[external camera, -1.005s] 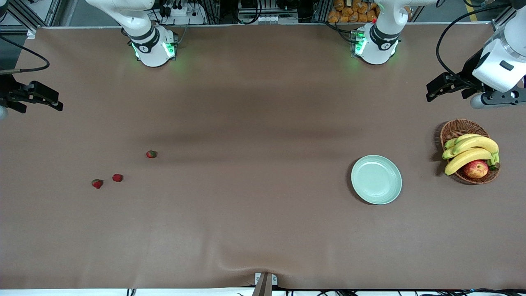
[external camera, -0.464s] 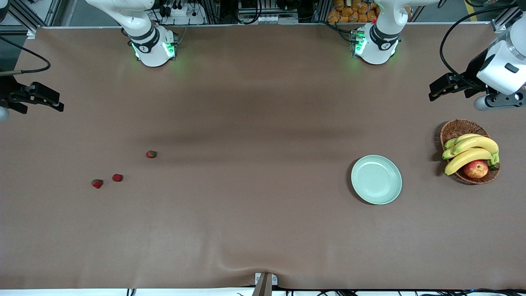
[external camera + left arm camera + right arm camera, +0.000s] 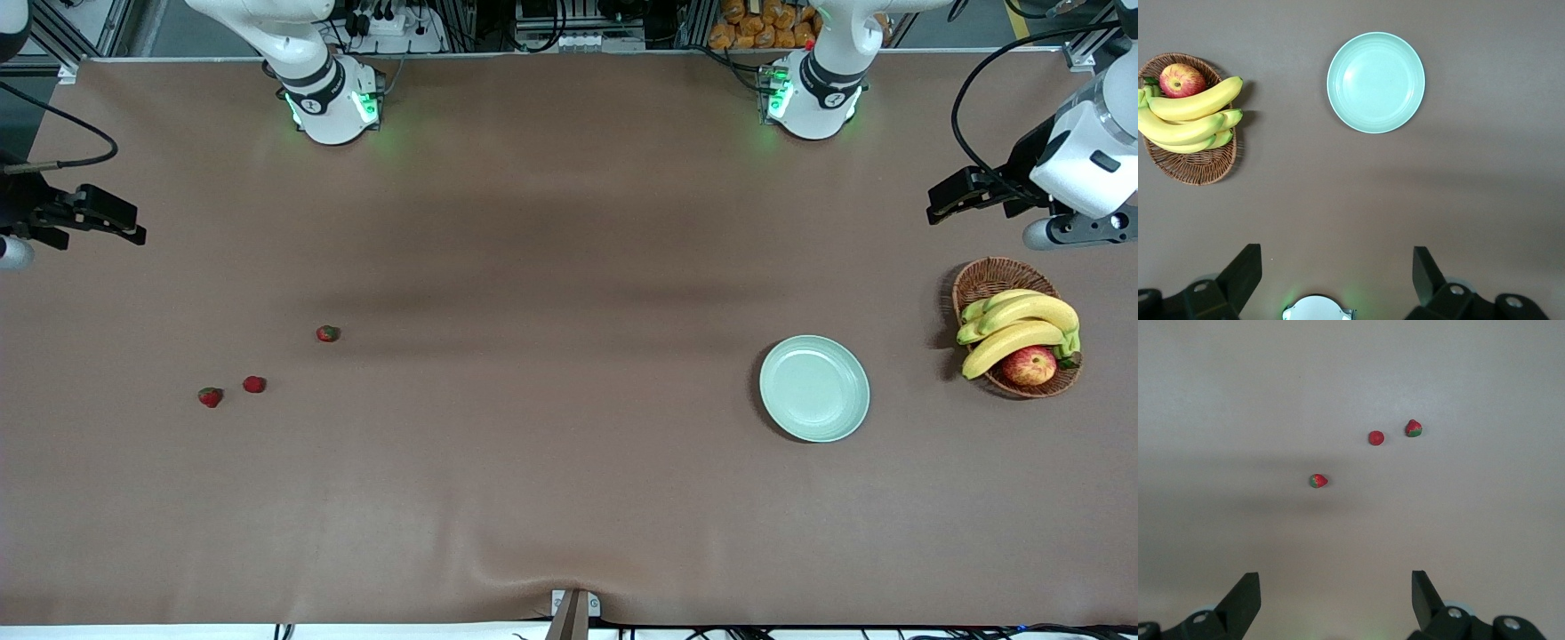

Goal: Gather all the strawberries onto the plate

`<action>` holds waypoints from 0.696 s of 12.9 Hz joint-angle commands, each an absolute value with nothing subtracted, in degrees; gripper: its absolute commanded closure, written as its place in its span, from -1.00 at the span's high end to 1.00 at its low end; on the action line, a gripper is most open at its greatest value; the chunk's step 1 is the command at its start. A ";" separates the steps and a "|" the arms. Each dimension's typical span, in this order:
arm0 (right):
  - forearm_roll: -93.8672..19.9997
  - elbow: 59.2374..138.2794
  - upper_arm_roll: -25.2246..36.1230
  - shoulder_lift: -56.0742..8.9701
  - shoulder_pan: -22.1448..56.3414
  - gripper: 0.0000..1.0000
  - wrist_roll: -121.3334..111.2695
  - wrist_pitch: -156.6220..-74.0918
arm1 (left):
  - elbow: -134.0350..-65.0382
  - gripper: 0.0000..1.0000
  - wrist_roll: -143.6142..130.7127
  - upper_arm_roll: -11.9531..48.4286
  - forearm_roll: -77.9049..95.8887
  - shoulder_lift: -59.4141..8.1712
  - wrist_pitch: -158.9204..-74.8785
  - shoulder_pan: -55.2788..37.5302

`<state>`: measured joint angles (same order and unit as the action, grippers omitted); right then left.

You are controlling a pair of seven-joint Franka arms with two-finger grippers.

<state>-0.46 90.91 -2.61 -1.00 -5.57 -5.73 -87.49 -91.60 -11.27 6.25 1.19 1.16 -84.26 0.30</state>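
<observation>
Three strawberries lie on the brown table toward the right arm's end: one point(image 3: 328, 333) apart, and a pair point(image 3: 254, 384) point(image 3: 211, 396) nearer the front camera. They also show in the right wrist view point(image 3: 1318, 481) point(image 3: 1376, 438) point(image 3: 1413, 428). The mint-green plate point(image 3: 814, 388) sits empty toward the left arm's end and shows in the left wrist view point(image 3: 1376, 82). My right gripper point(image 3: 133, 229) point(image 3: 1335, 587) is open and empty, up over the table's edge at the right arm's end. My left gripper point(image 3: 941, 203) point(image 3: 1336, 263) is open and empty, up over the table near the basket.
A brown wicker basket point(image 3: 987, 280) with bananas point(image 3: 1013, 329) and an apple point(image 3: 1029, 364) stands beside the plate, at the left arm's end. It shows in the left wrist view point(image 3: 1195, 167). A metal bracket point(image 3: 573, 609) sits at the table's front edge.
My right gripper has shifted a little toward the strawberries. My left arm's wrist has shifted slightly. The strawberries and the plate have not moved.
</observation>
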 commanded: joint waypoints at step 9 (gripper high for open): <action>0.00 101.25 -3.52 -13.87 -5.71 1.00 -5.45 -102.03 | -89.47 1.00 -10.28 6.06 0.62 0.44 -83.41 0.35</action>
<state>-0.46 101.74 -3.11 -10.81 -5.54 -5.73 -100.87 -90.92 -11.26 5.94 1.18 0.99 -84.27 0.42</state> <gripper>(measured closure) 0.000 0.000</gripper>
